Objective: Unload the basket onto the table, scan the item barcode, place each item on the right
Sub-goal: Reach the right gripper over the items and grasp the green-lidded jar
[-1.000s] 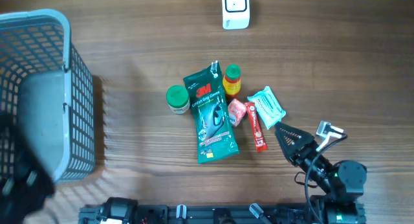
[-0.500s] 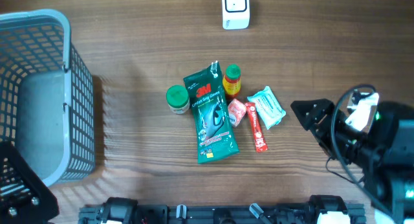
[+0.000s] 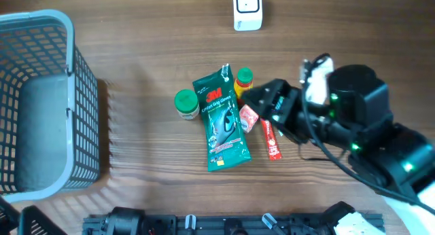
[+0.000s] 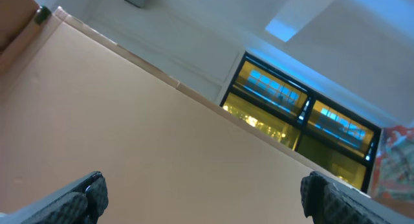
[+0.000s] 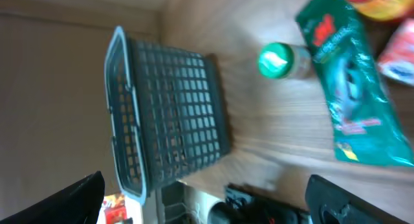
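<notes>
- The wooden table (image 3: 149, 45) fills the overhead view.
- A grey plastic basket (image 3: 41, 21) stands at its left edge, well apart from the goods.
- The right arm (image 3: 360, 119) reaches in from the right. Its right gripper (image 3: 262, 102) sits over the right side of the cluster of goods, and the wrist view shows the jaws spread wide with nothing between them.
- The green 3M glove pack (image 3: 221, 123) lies flat in the middle of the table, lengthwise toward the scanner.
- The white barcode scanner (image 3: 247, 9) sits at the far edge, apart from the goods.
- A red stick sachet (image 3: 272, 141) lies just right of the glove pack, its upper end under the gripper.
- A green-lidded jar (image 3: 185, 103) stands just left of the pack.
- A yellow bottle with a green cap (image 3: 243, 81) is at the pack's upper right corner.
- A small red packet (image 3: 248, 117) lies between the pack and the sachet.
- The left gripper (image 4: 204, 188) is wide open and empty, and its camera faces a beige wall.
</notes>
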Action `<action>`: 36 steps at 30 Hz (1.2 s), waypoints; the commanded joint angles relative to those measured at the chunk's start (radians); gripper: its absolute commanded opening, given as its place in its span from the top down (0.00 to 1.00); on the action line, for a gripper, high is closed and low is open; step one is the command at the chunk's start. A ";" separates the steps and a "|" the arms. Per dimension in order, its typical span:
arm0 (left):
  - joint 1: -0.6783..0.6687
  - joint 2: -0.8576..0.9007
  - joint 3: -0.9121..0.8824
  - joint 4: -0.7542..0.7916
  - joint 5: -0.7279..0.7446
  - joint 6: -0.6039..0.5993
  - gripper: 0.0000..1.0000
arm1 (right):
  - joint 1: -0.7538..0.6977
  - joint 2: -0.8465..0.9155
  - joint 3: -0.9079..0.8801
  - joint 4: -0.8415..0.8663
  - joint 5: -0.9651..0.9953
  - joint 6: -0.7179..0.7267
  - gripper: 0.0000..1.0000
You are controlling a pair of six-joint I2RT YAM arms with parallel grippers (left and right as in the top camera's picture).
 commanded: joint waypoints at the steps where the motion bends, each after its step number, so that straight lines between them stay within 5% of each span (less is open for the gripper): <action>1: -0.004 -0.031 -0.008 -0.005 -0.069 -0.002 0.00 | 0.130 0.176 0.018 0.039 0.131 0.062 0.00; 4: -0.004 -0.031 -0.008 -0.023 -0.106 -0.002 0.00 | 0.173 0.393 0.043 -0.009 0.157 0.112 0.01; 8: -0.004 -0.031 -0.008 -0.023 -0.106 -0.002 0.00 | 0.168 0.689 0.288 -0.138 0.157 0.143 0.01; 13: -0.004 -0.039 -0.014 -0.037 -0.105 -0.002 0.00 | 0.168 0.836 0.546 -0.283 0.283 0.278 0.01; 21: -0.004 -0.053 -0.057 -0.022 -0.105 -0.002 0.00 | 0.168 1.003 0.556 -0.196 0.220 0.449 0.01; 36: -0.004 -0.053 -0.057 -0.023 -0.105 -0.002 0.00 | 0.187 1.180 0.555 -0.064 0.168 0.418 0.01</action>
